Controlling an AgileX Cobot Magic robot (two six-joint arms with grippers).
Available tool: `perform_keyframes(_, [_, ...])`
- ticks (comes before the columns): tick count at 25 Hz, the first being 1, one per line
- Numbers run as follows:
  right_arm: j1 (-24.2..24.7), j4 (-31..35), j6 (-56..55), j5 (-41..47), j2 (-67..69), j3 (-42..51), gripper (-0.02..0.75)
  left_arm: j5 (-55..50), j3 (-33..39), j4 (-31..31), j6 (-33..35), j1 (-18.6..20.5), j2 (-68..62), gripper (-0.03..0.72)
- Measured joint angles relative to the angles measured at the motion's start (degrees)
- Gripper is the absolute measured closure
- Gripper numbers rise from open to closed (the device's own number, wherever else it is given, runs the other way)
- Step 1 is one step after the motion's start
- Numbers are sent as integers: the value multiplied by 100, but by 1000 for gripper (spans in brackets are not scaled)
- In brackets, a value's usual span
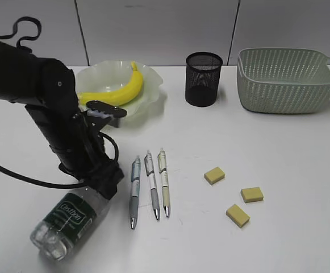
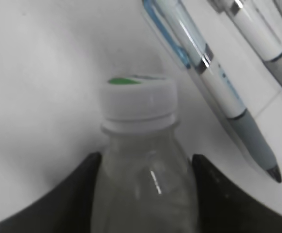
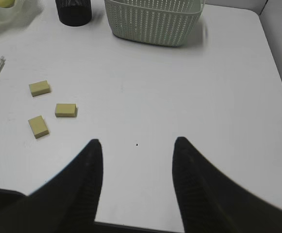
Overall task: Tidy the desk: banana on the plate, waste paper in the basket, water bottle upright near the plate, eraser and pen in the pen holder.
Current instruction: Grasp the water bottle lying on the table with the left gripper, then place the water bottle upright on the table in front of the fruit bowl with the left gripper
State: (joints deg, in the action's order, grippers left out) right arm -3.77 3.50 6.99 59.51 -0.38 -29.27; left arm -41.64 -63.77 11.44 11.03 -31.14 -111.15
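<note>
1. Lying on its side at the near left of the desk (image 1: 278,170): water bottle (image 1: 71,222), white cap with a green mark toward the left claw, dark green label bearing white lettering too small to read with certainty.
2. Reaching down at a slant from the upper left: left arm, black, cable looping behind it, wrist ending right at the bottle's neck.
3. Straddling the bottle's shoulder just below the cap: left claw (image 2: 145,167), one dark finger (image 2: 80,189) on each side; gripping the plastic.
4. Hovering above bare desk at the right: right claw (image 3: 137,160), fingers spread wide, holding nothing.
5. Resting in the plate (image 1: 151,91) at the back left: banana (image 1: 122,90).
6. Lying side by side just right of the bottle: three pens (image 1: 150,185), tips toward the near edge.
7. Scattered further right, apart from each other: three yellow erasers (image 1: 238,195).
8. Standing at the back: pen holder (image 1: 203,79), with the basket (image 1: 287,79) well to its right.
</note>
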Motion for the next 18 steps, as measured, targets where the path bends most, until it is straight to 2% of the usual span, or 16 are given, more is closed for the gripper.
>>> perform_keyframes(2, [0, 0, 0, 0, 0, 0, 356, 526, 182, 5, -130, 40, 169, 276])
perform_keyframes(4, [0, -7, 0, 0, 0, 0, 356, 1501, 692, 5, -272, 77, 674, 276])
perform_keyframes(6, [0, -7, -6, 0, 0, 0, 356, 2933, 1370, -20, -321, 103, 1286, 276])
perform_keyframes(9, [0, -7, -6, 0, 0, 0, 356, 5760, 2526, -205, -322, 124, 1935, 279])
perform_keyframes(11, [0, -7, -6, 0, 0, 0, 356, 7372, 3161, -257, -316, 124, 1968, 279])
perform_keyframes(13, [0, -7, -6, 0, 0, 0, 356, 8600, 3503, -244, -311, 124, 1793, 279])
perform_keyframes(15, [0, -7, -6, 0, 0, 0, 356, 9171, 3651, -219, -312, 124, 1533, 279])
perform_keyframes(18, [0, -7, -11, 0, 0, 0, 356, 9398, 3683, -212, -312, 124, 1144, 279])
